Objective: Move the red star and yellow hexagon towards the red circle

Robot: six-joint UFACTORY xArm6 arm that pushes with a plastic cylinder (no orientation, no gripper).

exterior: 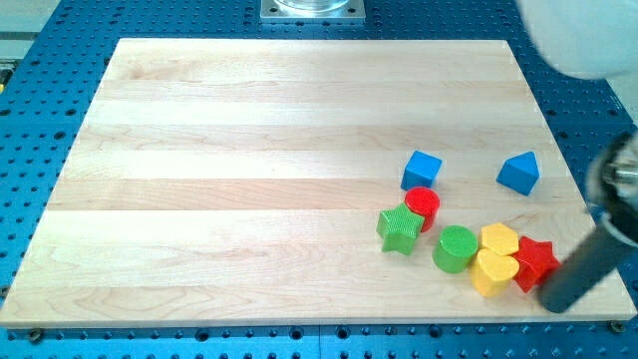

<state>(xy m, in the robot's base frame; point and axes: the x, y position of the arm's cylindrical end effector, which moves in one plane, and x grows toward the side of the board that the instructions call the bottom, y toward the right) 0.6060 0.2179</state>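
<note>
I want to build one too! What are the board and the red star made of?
The board looks like pale wood: lengthwise planks with grain and a soft sheen. The red star, right beside my tip, looks like matte plastic with fine ridges, possibly 3D-printed; I can't be sure.

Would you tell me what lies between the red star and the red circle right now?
In the camera view, the yellow hexagon, a yellow heart-like block and the green cylinder lie between the red star and the red circle.
</note>
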